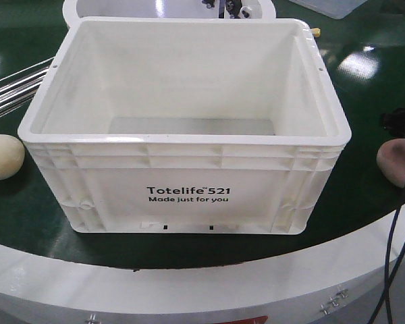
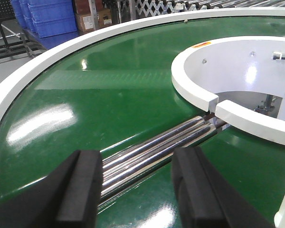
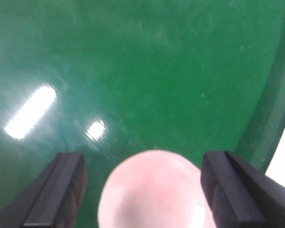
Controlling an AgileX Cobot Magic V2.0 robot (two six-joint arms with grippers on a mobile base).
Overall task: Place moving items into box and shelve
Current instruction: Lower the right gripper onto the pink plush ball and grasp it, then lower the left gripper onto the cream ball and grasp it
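Right wrist: pink item (image 3: 154, 190) blurred, cropped, within spread end effector (image 3: 143, 160).

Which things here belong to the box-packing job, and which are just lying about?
Job:
white box
cream lump
pink lump
right gripper, open on either side of the pink lump

Lying about:
metal rollers
white inner ring
black cable
blue crates
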